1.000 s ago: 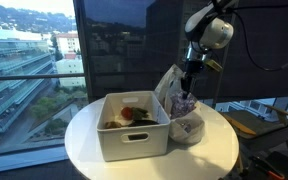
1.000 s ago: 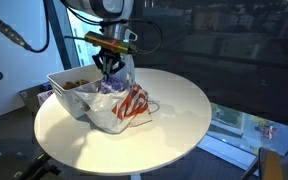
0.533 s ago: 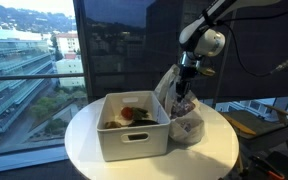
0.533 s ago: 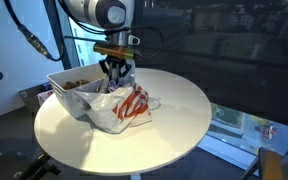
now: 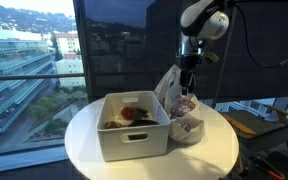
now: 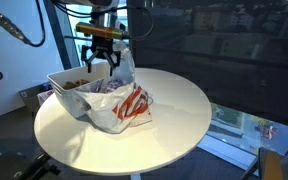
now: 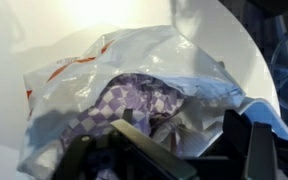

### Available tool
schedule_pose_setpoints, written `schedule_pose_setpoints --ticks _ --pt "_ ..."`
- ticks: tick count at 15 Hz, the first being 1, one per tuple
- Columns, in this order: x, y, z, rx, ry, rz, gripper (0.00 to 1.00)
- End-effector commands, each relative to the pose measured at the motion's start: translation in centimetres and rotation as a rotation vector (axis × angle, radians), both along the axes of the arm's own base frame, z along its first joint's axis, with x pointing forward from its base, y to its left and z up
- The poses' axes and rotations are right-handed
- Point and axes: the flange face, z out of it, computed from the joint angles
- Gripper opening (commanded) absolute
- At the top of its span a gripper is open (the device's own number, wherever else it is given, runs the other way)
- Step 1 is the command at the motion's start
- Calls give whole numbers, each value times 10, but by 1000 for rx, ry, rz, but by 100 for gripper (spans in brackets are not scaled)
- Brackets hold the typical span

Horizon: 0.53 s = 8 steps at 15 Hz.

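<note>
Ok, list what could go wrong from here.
1. The open claw hangs over a limp bag; closing there, it might pinch only thin plastic and slip.
2. The checked cloth lies at the bag's mouth, so a tug could spill it onto the table.
3. The bag sits against the bin; a descent slightly off could knock its rim.

White bag (image 7: pixel 149 58), purple-checked cloth (image 7: pixel 124 105)

The bin (image 6: pixel 66 92) and bag (image 6: pixel 124 105) crowd the far side of the table (image 6: pixel 179 115); its right and near sides give open room.
</note>
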Motion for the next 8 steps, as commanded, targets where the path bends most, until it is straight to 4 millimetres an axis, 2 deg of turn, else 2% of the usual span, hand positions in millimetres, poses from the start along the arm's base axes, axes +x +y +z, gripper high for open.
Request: schedule_pose_setpoints --ticks 1,6,8 --pt "-6 58 -1 -84 33 121 100" --pt "-1 141 -47 -184 39 259 100" --pt "6 172 -54 -211 15 307 100"
